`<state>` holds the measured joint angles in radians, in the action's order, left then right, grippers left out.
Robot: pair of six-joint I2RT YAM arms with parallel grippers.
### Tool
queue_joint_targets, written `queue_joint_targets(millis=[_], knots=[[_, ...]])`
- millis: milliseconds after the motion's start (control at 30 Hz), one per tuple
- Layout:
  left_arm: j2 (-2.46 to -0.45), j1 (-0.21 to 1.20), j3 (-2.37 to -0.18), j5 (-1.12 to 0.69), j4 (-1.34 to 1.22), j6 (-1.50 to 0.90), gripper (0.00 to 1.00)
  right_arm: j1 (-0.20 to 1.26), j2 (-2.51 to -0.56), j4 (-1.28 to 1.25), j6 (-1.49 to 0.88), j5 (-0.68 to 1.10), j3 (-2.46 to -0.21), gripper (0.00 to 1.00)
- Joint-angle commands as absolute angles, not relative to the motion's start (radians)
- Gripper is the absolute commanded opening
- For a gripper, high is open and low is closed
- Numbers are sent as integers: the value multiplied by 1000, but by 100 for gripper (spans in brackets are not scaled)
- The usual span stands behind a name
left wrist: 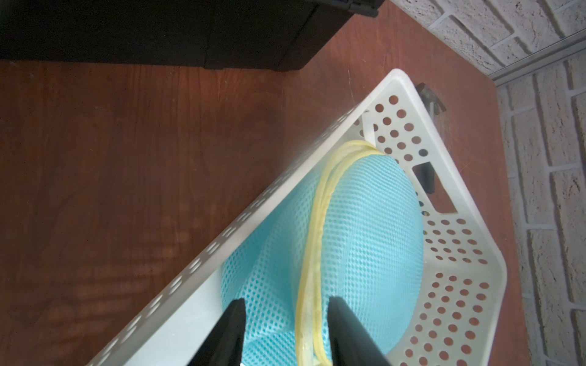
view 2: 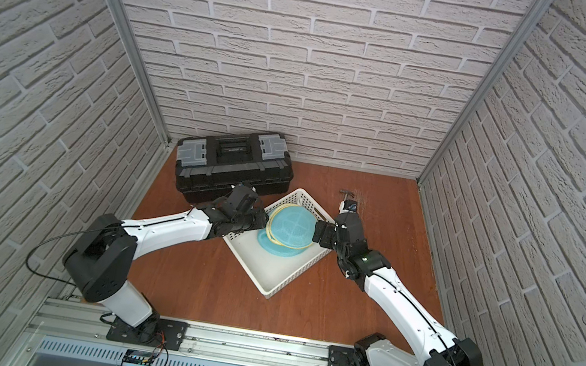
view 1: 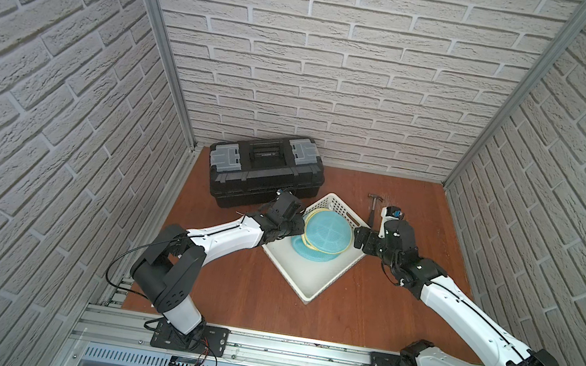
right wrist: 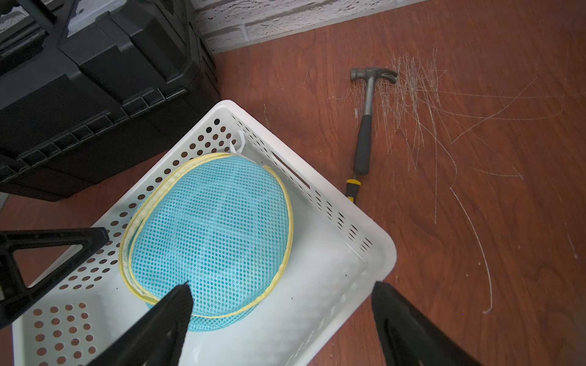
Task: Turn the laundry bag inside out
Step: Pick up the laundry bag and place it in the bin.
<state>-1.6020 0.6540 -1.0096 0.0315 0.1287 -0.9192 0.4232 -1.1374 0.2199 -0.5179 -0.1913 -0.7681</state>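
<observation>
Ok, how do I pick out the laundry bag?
Find the black toolbox by the back wall; a white perforated basket sits in front of it. The laundry bag lies in the basket's far end: soft light-blue mesh with yellow trim, the only fabric there.

From high overhead at the near edge, twice, nearly alike: looks steeply down across the whole counter [view 1: 228, 292] toward the back wall [view 1: 338, 80]. From each wrist: looks close past the jaws into the white basket [left wrist: 401, 80], shared by all four.
</observation>
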Motion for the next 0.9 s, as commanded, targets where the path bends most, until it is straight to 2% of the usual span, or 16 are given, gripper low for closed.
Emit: queue_joint_targets(millis=[0, 333, 533, 733, 867], knots=[[-1634, 659, -1039, -3, 120, -900, 46, 431, -1125, 163, -532, -215, -757, 93], [-1707, 657, -1079, 0, 137, -850, 36, 433, -1113, 170, -537, -217, -751, 94], [-1733, 658, -1082, -36, 108, -841, 22, 433, -1098, 181, -517, -197, -752, 94], [-1738, 655, -1071, -84, 36, -841, 1, 434, -1103, 190, -500, -173, -766, 95], [-1726, 654, -1065, -101, 5, -844, 0, 436, -1100, 193, -493, -169, -770, 94]])
